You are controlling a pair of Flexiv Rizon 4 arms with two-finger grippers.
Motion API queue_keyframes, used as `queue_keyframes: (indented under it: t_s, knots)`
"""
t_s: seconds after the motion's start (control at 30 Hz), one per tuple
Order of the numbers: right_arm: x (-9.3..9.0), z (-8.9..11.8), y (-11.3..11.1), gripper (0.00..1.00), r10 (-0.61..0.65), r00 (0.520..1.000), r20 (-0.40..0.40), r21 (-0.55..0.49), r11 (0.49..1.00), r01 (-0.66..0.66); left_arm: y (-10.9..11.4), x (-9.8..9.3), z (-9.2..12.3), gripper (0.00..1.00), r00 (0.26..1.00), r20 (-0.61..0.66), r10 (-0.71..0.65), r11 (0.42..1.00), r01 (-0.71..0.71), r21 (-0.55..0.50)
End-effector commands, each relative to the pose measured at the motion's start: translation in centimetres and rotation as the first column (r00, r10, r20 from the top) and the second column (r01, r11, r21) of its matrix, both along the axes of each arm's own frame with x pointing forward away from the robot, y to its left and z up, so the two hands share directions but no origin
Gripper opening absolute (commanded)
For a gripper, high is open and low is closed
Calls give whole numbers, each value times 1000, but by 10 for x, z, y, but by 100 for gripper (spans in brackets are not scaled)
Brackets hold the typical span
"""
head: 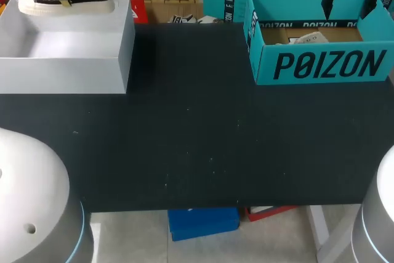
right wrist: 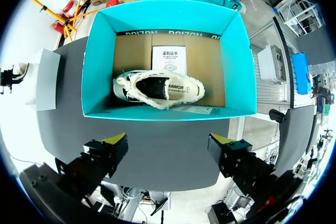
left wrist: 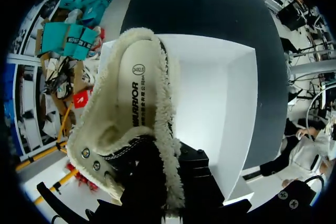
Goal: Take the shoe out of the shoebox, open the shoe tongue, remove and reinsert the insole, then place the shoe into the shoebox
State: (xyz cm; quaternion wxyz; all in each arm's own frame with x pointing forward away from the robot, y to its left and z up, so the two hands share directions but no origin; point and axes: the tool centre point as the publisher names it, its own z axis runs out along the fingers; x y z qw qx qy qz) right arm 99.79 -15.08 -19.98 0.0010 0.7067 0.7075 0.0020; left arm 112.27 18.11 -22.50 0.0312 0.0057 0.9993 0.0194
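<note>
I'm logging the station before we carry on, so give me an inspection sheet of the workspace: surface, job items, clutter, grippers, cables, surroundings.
Surface: dark table, a few pale specks.
Job's things: open teal shoebox at the far right, with the boxed shoe lying inside. The other shoe is right against the left gripper, over the white box.
Clutter: paper card in the shoebox, beside the boxed shoe.
Grippers: right gripper open and empty above the shoebox. The left's grip is hidden by the shoe.
Cables: some seen off the table, on the floor around it.
Surroundings: nothing seen reaching over the table.
</note>
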Motion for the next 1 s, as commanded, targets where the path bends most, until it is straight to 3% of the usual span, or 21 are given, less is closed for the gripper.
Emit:
queue_keyframes:
  t_s: [0.03, 0.23, 0.43, 0.53, 0.87, 1.0]
  knots:
    - [1, 0, 0, 100, 0, 1000, -1, 0, 1000, 0, -26, -48, 59, 0, 966, 214, -147, 989, 147, 15]
    - [1, 0, 0, 100, 0, 1000, -1, 0, 1000, 0, -81, -83, 76, 0, 879, 271, -393, 919, 388, 74]
    - [1, 0, 0, 100, 0, 1000, -1, 0, 1000, 0, -132, -124, 82, 0, 729, 302, -614, 784, 609, 123]
    - [1, 0, 0, 100, 0, 1000, -1, 0, 1000, 0, -150, -142, 81, 0, 686, 303, -661, 741, 660, 122]
    - [1, 0, 0, 100, 0, 1000, -1, 0, 1000, 0, -178, -184, 69, 0, 874, 223, -431, 902, 428, 65]
    - [1, 0, 0, 100, 0, 1000, -1, 0, 1000, 0, -190, -199, 55, 0, 936, 160, -313, 950, 308, 53]
